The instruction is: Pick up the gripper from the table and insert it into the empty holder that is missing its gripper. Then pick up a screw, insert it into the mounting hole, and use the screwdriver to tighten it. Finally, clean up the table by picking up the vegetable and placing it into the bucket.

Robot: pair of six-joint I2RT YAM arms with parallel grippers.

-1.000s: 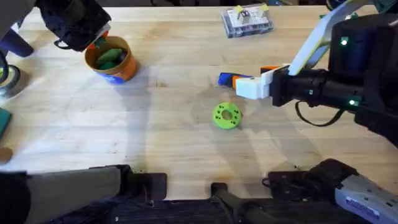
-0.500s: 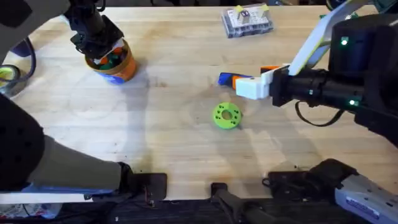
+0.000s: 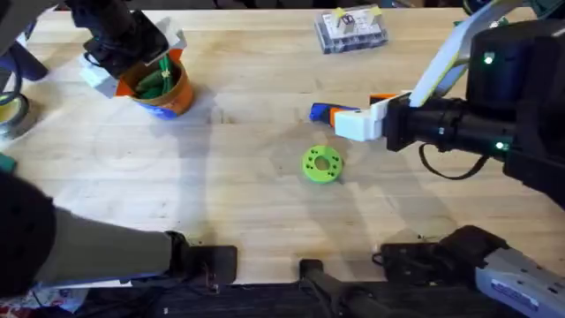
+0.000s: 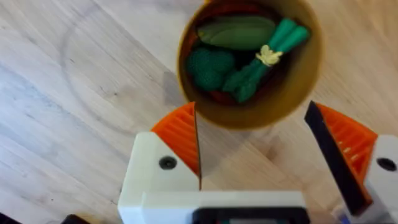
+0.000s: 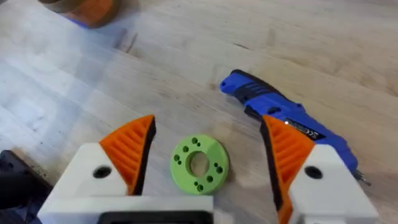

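The left gripper [image 4: 255, 158] hangs over the bucket [image 4: 249, 62], fingers spread and empty, the vegetable [image 4: 261, 56] lying inside beyond its fingertips. A straight lift should clear the rim cleanly. The right gripper [image 5: 205, 155], also spread, hangs near the screwdriver, a green disc [image 5: 199, 165] lying off to the near side.

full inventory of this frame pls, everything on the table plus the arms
small round orange bucket: 1, orange with blue band, far left of table.
glossy green toy vegetables: several pieces, green, inside the bucket.
slim blue screwdriver: 1, blue with black parts, lying mid-table beside the right gripper.
flat green ring-shaped disc: 1, green, table centre, near side of the screwdriver.
clear plastic compartment box: 1, clear, far edge of table.
wooden table: 1, light wood.
left gripper: white with orange pads, open, above the bucket.
right gripper: white with orange pads, open, near the screwdriver.
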